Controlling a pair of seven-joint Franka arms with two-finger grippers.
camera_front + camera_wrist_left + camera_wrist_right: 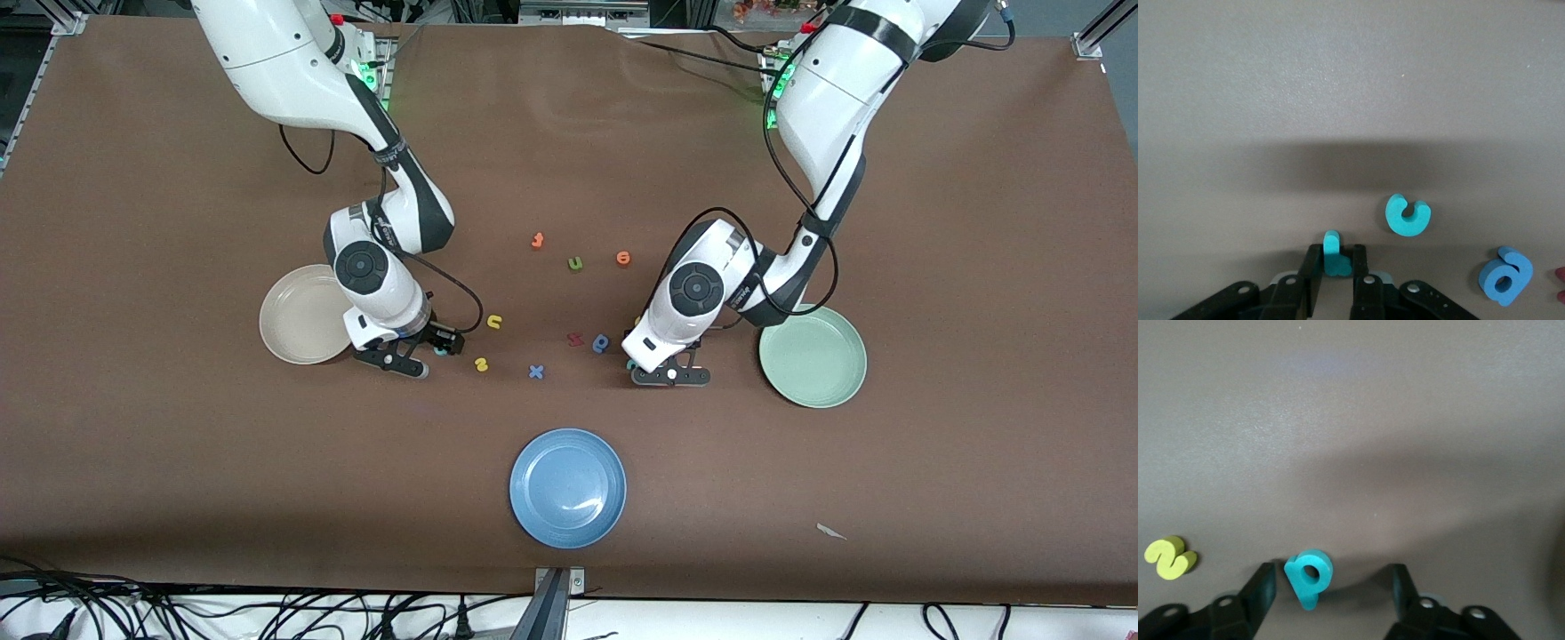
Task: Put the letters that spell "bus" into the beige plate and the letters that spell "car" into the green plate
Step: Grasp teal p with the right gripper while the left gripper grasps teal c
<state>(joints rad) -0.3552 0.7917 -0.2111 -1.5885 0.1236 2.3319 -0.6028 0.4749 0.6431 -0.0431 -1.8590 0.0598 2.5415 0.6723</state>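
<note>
High front camera facing both arms, two close downward wrist views, sharing the brown table point(178, 462).

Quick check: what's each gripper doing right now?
Left gripper: shut on the teal r.
Right gripper: open, straddling the teal b.

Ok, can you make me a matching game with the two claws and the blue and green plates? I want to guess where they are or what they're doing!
Things:
1. left claw
2. right claw
3. blue plate
4. green plate

Places or states:
A. open around the teal "b"
B. the plate nearest to the front camera
C. shut on the teal "r"
D. toward the left arm's end of the table

Right pairs: 1-C, 2-A, 3-B, 4-D.
</note>
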